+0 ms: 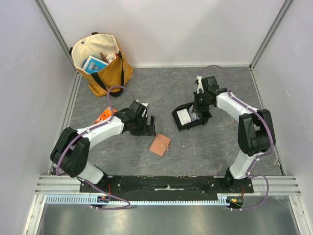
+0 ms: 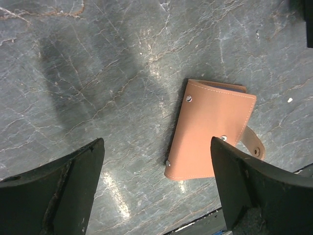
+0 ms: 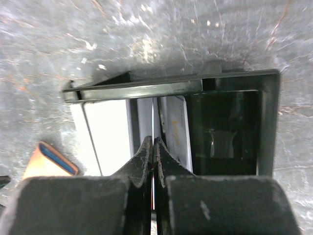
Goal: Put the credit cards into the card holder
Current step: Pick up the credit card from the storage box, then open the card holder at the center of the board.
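While your left gripper (image 2: 156,147) is hovering spread wide over the holder (image 2: 210,132), your right gripper (image 3: 153,142) is clamping closed among the cards (image 3: 105,132). They are lying in the tray (image 3: 269,122), at the holder's one o'clock.

Both arms rise from a black base plate (image 1: 166,183). Left of the plate's middle, the left arm (image 1: 105,129) has rounded white link shells between bulky black joint housings. Right of the middle, the right arm (image 1: 244,110) is built the same way. A lilac cable (image 1: 115,87) loops along each arm, and small orange connectors (image 1: 102,198) sit just in front of the plate's two ends. The left end effector (image 1: 148,128) and right end effector (image 3: 153,142) are black. Their fingers (image 2: 73,186) are matte wedges with scuffed, dusty edges.
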### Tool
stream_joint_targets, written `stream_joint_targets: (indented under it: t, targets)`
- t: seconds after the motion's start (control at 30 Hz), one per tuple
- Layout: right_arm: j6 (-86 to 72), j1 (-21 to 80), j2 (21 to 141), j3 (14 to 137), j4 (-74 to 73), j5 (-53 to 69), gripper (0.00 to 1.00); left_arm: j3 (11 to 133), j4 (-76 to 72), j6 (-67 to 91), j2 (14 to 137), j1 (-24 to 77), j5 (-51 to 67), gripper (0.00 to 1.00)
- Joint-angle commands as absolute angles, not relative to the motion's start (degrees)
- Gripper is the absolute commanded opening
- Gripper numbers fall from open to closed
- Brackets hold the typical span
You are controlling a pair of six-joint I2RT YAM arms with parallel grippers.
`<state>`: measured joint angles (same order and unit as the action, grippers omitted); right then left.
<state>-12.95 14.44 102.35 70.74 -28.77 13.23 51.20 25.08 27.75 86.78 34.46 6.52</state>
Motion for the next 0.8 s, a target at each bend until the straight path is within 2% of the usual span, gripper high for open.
stream_joint_targets:
  t: [0.0,0.2,0.37,0.53,0.63,0.77]
  targets:
    - [-12.4,14.7,93.6,75.3,-29.8,11.2,0.0,51.0,23.0,26.0,83.0,34.5,5.8,0.96]
    - [-17.3,17.0,86.2,72.0,-30.0,10.8,0.0,49.6,23.5,28.6,80.0,34.3,1.2,0.99]
    - [-29.5,29.7,79.3,64.5,-24.6,0.6,0.0,47.6,23.6,32.6,76.9,31.9,-1.4,0.99]
    - [-51.2,41.9,74.1,51.5,-14.3,-10.7,0.0,43.8,24.4,35.6,71.8,26.9,-0.6,0.99]
    - [-56.9,48.1,73.8,48.2,-10.7,-15.5,0.0,42.4,25.2,35.4,70.1,24.7,1.1,0.99]
    - [-58.4,51.9,77.6,47.5,-7.1,-13.9,0.0,41.4,25.8,34.5,69.5,24.6,2.3,0.99]
